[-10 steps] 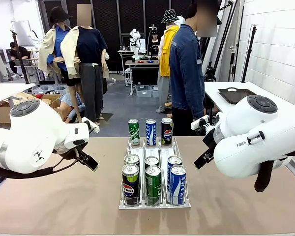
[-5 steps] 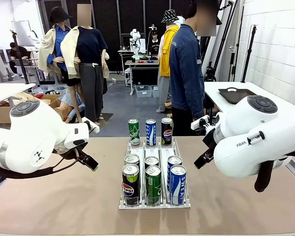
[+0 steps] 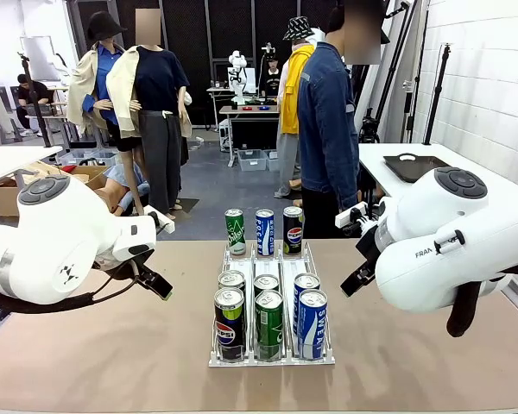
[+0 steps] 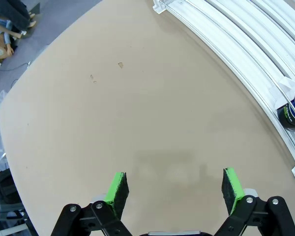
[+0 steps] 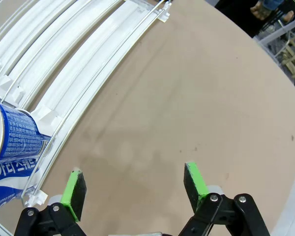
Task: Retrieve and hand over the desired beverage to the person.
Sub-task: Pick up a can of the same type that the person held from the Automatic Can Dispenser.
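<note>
A clear rack (image 3: pixel 272 358) in the middle of the tan table holds several beverage cans. A green can (image 3: pixel 235 231), a blue can (image 3: pixel 265 231) and a black Pepsi can (image 3: pixel 293 229) stand at its far end. At the near end stand a Pepsi can (image 3: pixel 230 323), a green can (image 3: pixel 269 324) and a blue can (image 3: pixel 312 323), with more behind them. The person (image 3: pixel 328 129) in a denim jacket stands past the far edge, turned sideways. My left gripper (image 4: pixel 175 184) hangs open over bare table left of the rack (image 4: pixel 236 39). Open too, my right gripper (image 5: pixel 133 182) hovers right of the rack (image 5: pixel 64 73), near a blue can (image 5: pixel 10 142).
A white side table with a black tray (image 3: pixel 414 166) stands at the back right. Bare tan tabletop (image 3: pixel 112 345) lies on both sides of the rack. Both white arms (image 3: pixel 52 241) bulk over the table's left and right sides.
</note>
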You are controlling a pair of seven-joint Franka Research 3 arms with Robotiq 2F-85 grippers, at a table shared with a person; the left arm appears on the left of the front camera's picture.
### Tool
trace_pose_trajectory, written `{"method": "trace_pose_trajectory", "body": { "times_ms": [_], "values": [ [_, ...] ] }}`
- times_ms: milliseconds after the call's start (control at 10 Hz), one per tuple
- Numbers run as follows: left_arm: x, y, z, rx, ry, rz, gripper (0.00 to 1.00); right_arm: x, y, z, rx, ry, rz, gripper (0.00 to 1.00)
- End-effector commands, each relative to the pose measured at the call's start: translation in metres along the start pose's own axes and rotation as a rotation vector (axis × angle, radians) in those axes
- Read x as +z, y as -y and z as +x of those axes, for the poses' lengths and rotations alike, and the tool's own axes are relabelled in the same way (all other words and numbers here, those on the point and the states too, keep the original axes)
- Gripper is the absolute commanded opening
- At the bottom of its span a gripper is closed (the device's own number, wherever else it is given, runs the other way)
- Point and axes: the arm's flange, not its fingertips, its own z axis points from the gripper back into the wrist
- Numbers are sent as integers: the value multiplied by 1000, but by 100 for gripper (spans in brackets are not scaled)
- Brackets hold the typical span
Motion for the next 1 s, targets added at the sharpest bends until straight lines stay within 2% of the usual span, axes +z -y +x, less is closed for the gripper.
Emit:
{"method": "trace_pose_trajectory", "body": {
  "times_ms": [0, 100, 300, 500, 600, 700, 800, 900],
  "values": [
    [0, 0, 0, 0, 0, 0, 100, 0, 0, 0, 0, 0, 0, 100],
    [11, -9, 7, 5, 7, -30, 100, 15, 12, 6, -16, 8, 6, 100],
    [39, -38, 24, 29, -24, -104, 100, 44, 44, 20, -34, -11, 104, 100],
    [81, -77, 50, 66, -49, -256, 100, 77, 81, 37, -97, -35, 192, 100],
    [99, -98, 61, 96, -49, -331, 100, 89, 100, 46, -141, -77, 268, 100],
    [120, -119, 67, 94, -14, -433, 100, 104, 124, 49, -226, -80, 343, 100],
    [131, -137, 68, 120, 40, -485, 100, 115, 143, 47, -278, -64, 390, 100],
    [139, -162, 62, 149, 90, -553, 100, 123, 167, 42, -324, -7, 484, 100]
  ]
}}
